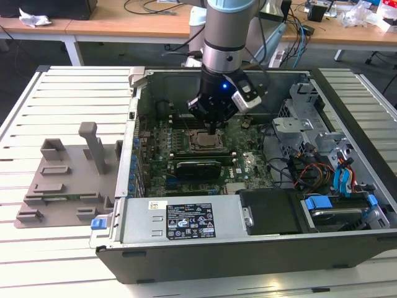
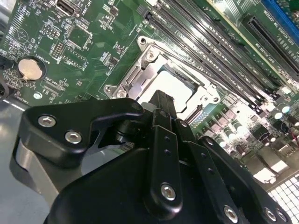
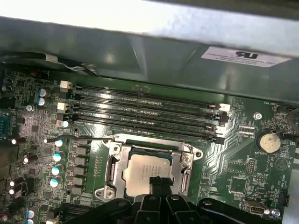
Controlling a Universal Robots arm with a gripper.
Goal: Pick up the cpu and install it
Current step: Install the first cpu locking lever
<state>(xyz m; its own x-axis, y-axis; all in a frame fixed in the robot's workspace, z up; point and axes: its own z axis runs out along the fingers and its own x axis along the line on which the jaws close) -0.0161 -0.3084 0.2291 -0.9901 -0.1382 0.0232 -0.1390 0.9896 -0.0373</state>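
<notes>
In the exterior view, the gripper (image 1: 215,131) hangs inside the open computer case (image 1: 347,133), tips just over the socket (image 1: 203,142) of the green motherboard (image 1: 162,149). The grey holder block (image 1: 65,180) sits well apart on the slatted table (image 1: 37,261), at nine o'clock of the case — a thin green memory module rests in it.

In the second wrist view, the cpu (image 2: 173,86) lies flat within the metal socket frame (image 2: 133,74), at twelve o'clock of the black fingers (image 2: 161,100). The fingers look drawn narrow together at its edge; they do not grip the chip, and whether they touch it cannot be told.

In the first wrist view, the cpu (image 3: 145,173) fills the socket (image 3: 112,168), pale top up, so seating appears largely done — the retention lever (image 3: 79,138) at ten o'clock looks unlatched, a step judged left. Memory slots (image 3: 140,109) run at twelve o'clock, capacitors (image 3: 55,170) at nine; neither crowds the gripper (image 3: 156,183).
</notes>
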